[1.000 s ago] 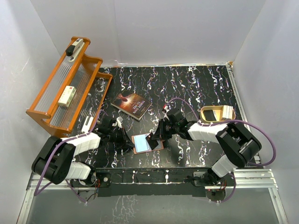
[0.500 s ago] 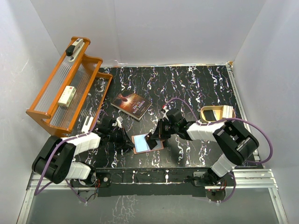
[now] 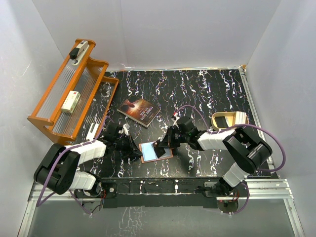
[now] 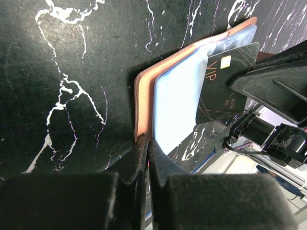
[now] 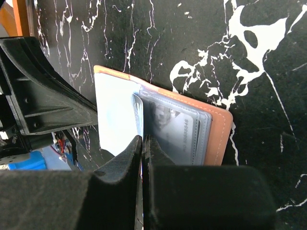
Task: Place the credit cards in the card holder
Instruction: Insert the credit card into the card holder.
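The card holder (image 3: 167,153) lies open on the black marbled table (image 3: 207,94), near the front edge and between the 2 arms. Its brown leather cover faces down and its clear sleeves face up.

The left gripper (image 4: 146,148) is closed. Its 2 fingers pinch the left edge of the card holder, where the leather border ends. A pale blue-white card (image 5: 115,115) lies on the left half of the holder. If it sits inside a pocket or only on top, I cannot tell.

The right gripper (image 5: 143,143) is closed too, and it holds the dark card (image 4: 225,81). This card has a gold chip and the letters VIP. It stands tilted over the middle of the holder, with its lower edge at the sleeves, next to the pale card. In the right wrist view the card shows only as a thin line between the fingers.

Just behind the holder, a dark book (image 3: 139,111) lies flat on the table. An orange rack (image 3: 54,106) stands at the left side. A beige tin (image 3: 228,120) sits to the right, well apart from the holder.
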Controlling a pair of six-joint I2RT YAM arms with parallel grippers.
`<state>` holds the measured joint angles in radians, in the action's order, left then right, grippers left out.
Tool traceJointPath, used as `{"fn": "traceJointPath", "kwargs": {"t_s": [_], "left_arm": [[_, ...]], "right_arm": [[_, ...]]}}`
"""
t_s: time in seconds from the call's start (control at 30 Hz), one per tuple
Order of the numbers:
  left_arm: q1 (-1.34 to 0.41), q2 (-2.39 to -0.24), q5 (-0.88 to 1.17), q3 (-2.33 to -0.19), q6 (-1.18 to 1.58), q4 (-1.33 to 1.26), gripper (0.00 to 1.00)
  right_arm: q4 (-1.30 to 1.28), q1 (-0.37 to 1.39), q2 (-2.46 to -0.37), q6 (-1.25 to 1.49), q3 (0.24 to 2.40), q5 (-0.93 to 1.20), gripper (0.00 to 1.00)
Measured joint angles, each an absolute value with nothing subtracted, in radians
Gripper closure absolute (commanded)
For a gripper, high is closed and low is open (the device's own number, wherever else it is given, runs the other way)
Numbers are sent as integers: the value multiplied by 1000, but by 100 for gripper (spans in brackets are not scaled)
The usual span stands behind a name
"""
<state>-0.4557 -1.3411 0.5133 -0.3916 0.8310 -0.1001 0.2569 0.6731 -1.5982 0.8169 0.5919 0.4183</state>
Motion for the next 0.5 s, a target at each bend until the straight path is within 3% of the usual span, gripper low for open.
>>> {"fn": "traceJointPath", "kwargs": {"t_s": [0.5], "left_arm": [[-455, -1340, 517, -377, 849, -127, 100]], "right_arm": [[348, 704, -1618, 850, 578, 368, 100]]}}
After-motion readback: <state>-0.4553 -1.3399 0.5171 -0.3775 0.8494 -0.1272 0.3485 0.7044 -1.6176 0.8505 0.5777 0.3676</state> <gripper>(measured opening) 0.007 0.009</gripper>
